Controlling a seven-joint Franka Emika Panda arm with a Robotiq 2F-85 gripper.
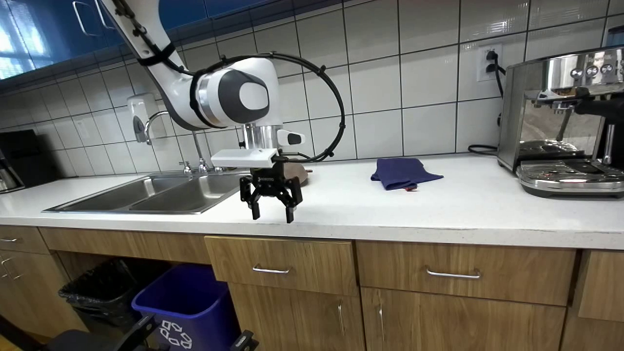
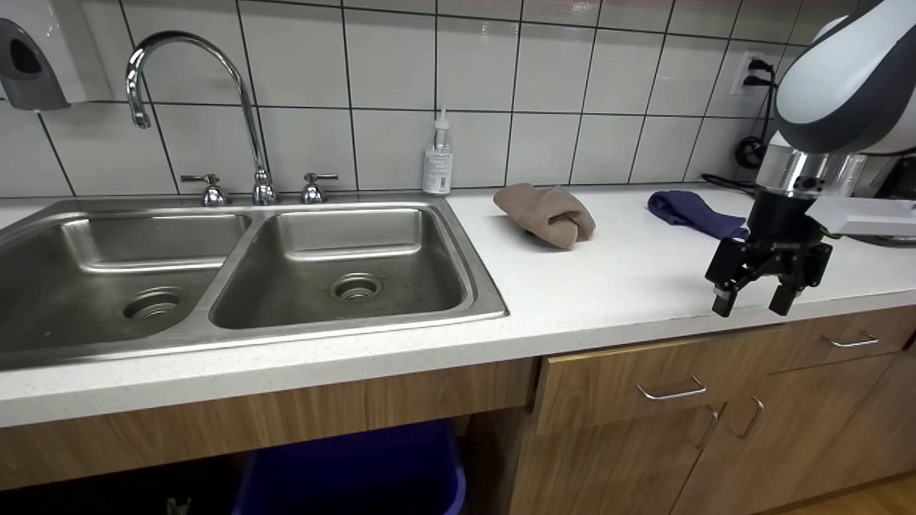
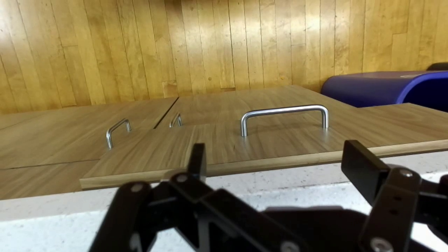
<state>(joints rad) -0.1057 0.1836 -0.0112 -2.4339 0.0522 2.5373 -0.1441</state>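
Wrist view shows you the tool (image 3: 276, 155) with its two fingers (image 3: 360, 164) spread far apart. Just past the fingertips you see a wooden drawer (image 3: 280, 141) with a shiny handle (image 3: 284, 110). The front of the drawer pokes out a bit more than the one beside it. In both exterior views, your tool hangs with its fingers pointing down, higher than the drawer and near the front edge of the white tabletop (image 1: 351, 204). A dark blue cloth (image 1: 405, 173) lies farther back on it. In an exterior view, you can see a bunched-up brown cloth (image 2: 547, 214) near a steel sink (image 2: 486, 304), and a pump bottle (image 2: 438, 170) by the wall (image 2: 547, 146). In an exterior view, a coffee machine (image 1: 570, 170) stands well apart from your tool.
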